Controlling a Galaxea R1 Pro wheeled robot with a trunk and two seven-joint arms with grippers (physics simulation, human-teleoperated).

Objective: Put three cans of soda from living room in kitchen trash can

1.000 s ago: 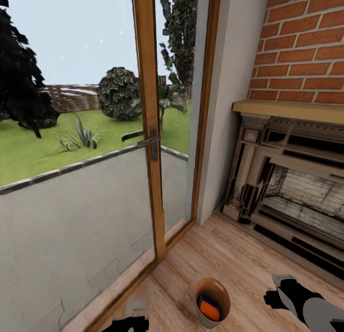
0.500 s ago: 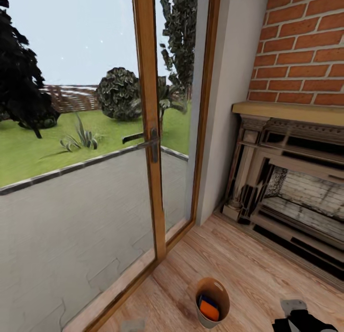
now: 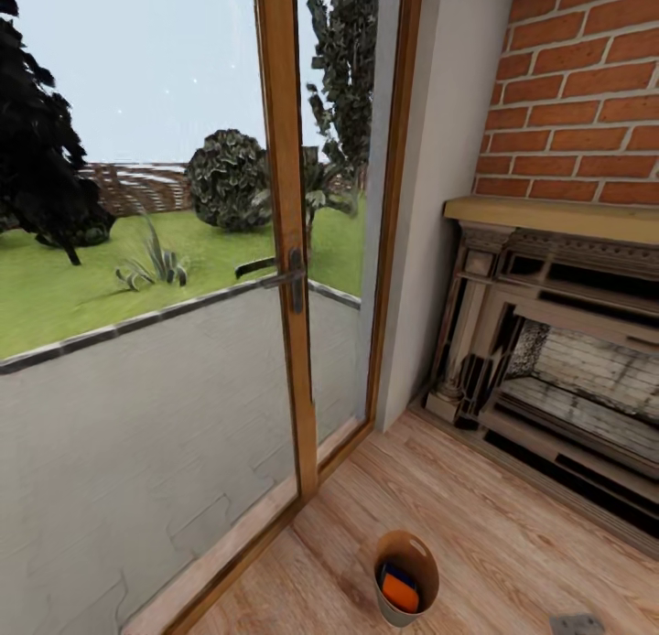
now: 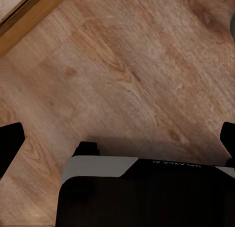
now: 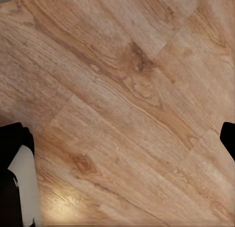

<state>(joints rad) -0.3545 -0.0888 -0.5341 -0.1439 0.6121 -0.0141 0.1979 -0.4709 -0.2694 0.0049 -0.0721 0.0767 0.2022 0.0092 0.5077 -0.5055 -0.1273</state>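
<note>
**Bin waits by the garden doors with one can already inside**

While the robot faces the corner of the living room, the head view takes in the tash can (image 3: 406, 578) standing upright on the plank floor (image 3: 494, 525), near the wood-framed glass door (image 3: 286, 251) and well apart from the stone fireplace (image 3: 558, 342) under the red brick wall (image 3: 586, 86). An orange can of soda (image 3: 400, 587) lies low inside the bin, against its wood-toned wall, with something dark blue just beside it, perhaps a second can; that is too small to settle. Judging by this, at least one can has been dropped in, and the bin sits in the living room, presumably to be filled here and carried on to the kitchen.

From the left wrist view, the left gripper (image 4: 117, 138) points down at bare planks, its dark fingertips (image 4: 11, 143) at the frame's two edges: spread wide, holding nothing, the robot's own dark body below.

From the right wrist view, the right gripper (image 5: 117, 138) likewise hangs over the floor, fingertips (image 5: 14, 136) far apart and empty.
</note>
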